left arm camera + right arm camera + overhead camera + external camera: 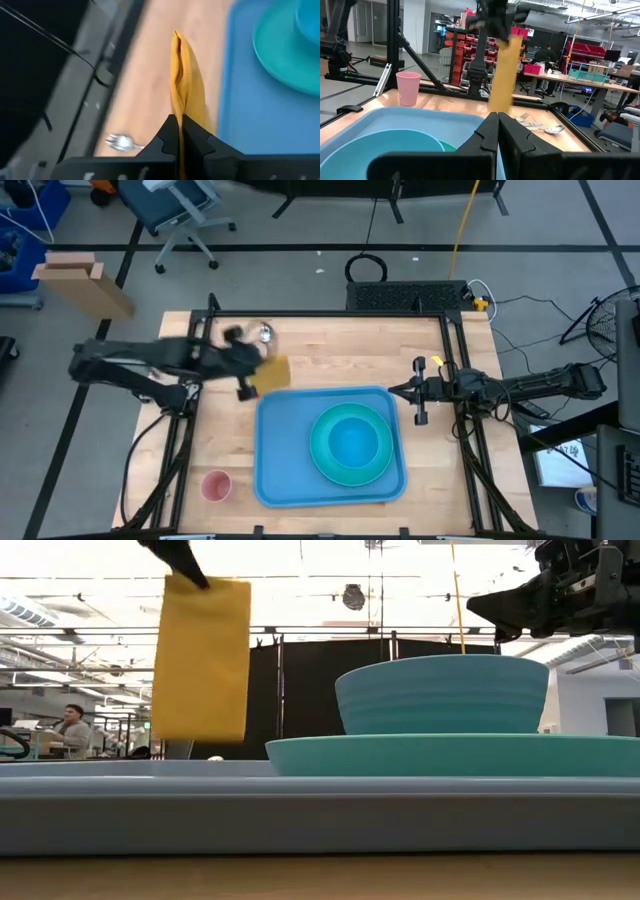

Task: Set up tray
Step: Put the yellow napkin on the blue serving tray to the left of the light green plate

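My left gripper (243,370) is shut on a yellow napkin (272,373) beside the far left corner of the blue tray (285,470). In the low view the napkin (200,660) hangs flat below my left gripper (180,555). A teal plate (385,470) carrying a teal bowl (352,442) rests on the tray's right half. My right gripper (420,392) is shut and holds nothing, above the table's right edge near the tray's far right corner. My left gripper pinches the napkin's top edge (180,107) between its two fingers, near the middle. The fingers come from above. The napkin hangs straight down below them (502,75), folded, with its lower end free in the air.
A pink cup (216,485) stands on the table left of the tray's near left corner. A fork and spoon (265,333) lie near the table's far edge, behind the napkin. Bare wood shows left of the tray and along the far side.
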Robot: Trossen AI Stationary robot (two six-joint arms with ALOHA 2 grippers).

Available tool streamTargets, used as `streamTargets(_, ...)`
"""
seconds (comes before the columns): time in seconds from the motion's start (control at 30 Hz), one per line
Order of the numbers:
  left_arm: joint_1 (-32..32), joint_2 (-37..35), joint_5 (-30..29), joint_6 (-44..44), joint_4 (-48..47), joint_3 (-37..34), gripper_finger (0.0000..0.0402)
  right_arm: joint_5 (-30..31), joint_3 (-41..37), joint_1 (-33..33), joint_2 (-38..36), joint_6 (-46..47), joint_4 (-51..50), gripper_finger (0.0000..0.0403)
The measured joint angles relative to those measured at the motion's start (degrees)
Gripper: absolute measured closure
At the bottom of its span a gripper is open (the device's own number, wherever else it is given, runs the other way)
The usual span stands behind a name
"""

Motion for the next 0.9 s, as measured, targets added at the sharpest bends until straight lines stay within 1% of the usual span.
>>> streamTargets(0.13,-2.13,7.92,3.65,0.68,3.85,-3.02,0.0399,-0.11,0.00,0.01,0.02,0.66,-1.54,0.0403)
streamTargets(0.3,-6.08,14.87,7.94,0.75,8.29,-3.07,0.0399,-0.12,0.00,0.01,0.00,0.66,-2.25,0.0403)
streamTargets(0.37,-7.68,17.13,9.91,0.61,9.62,-3.07,0.0398,-0.12,0.00,0.01,0.02,0.66,-2.23,0.0403)
streamTargets(0.47,-11.12,20.15,10.03,0.14,9.77,-3.06,0.0399,-0.10,0.00,0.01,-0.01,0.68,-2.33,0.0403)
streamTargets(0.57,-14.99,22.89,10.49,-0.69,11.86,-3.07,0.0398,-0.10,0.00,0.01,0.00,0.68,-2.42,0.0403)
streamTargets(0.7,-19.57,26.57,12.88,-2.70,15.26,-3.05,0.0399,-0.10,0.01,0.01,-0.01,0.71,-2.42,0.0403)
streamTargets(0.8,-22.05,29.40,14.43,-4.46,17.37,-3.03,0.0398,-0.10,0.00,0.01,0.02,1.11,-2.35,0.0403)
streamTargets(0.9,-23.64,31.99,16.44,-5.73,17.47,-3.03,0.0399,-0.08,0.01,0.01,-0.01,1.14,-1.98,0.0403)
